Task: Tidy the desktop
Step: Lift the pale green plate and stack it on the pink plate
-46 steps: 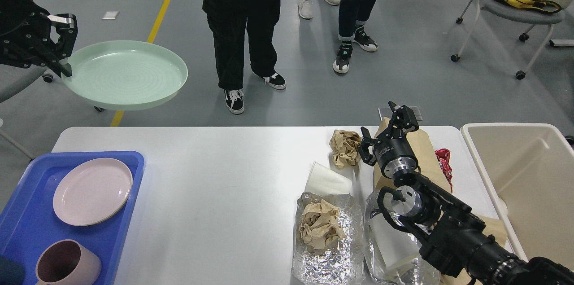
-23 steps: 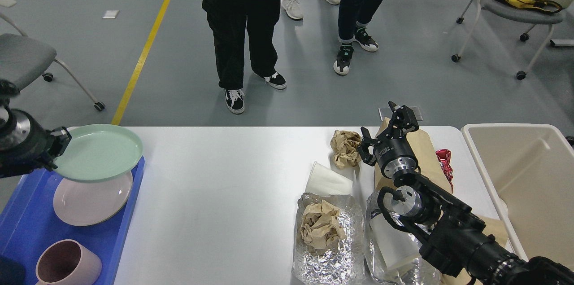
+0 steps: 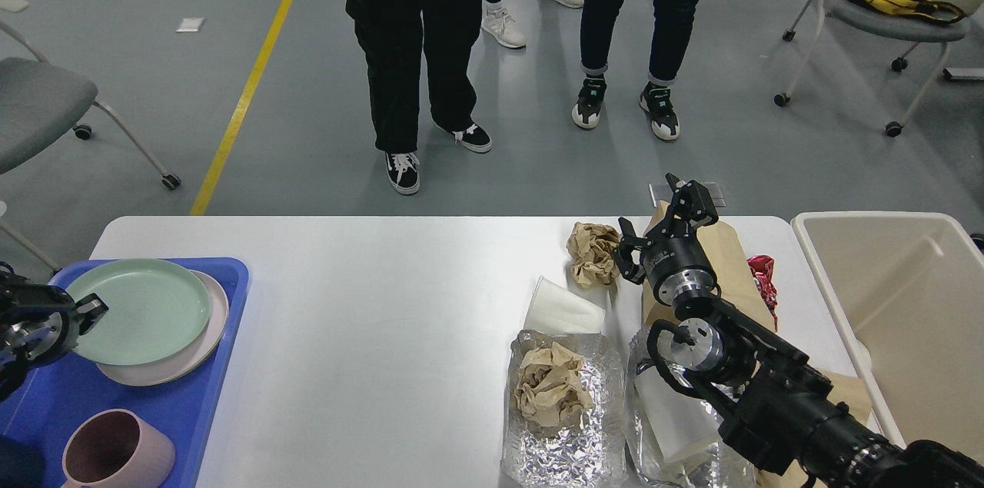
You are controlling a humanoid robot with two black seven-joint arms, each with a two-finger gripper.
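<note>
Gripping the green plate (image 3: 138,310) stacked on a pink plate (image 3: 201,342) in the tray (image 3: 231,277) at the desktop's (image 3: 369,334) left end, the left gripper (image 3: 81,315); right gripper (image 3: 661,230) spread wide, empty.

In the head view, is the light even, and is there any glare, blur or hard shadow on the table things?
Head view: the light is even and soft; the desktop is bright but not blown out. The foil sparkles with small glints. Shadows under the paper cup and green plate are faint. Everything is sharp, with no motion blur; the left gripper is dark and cut by the edge.
</note>
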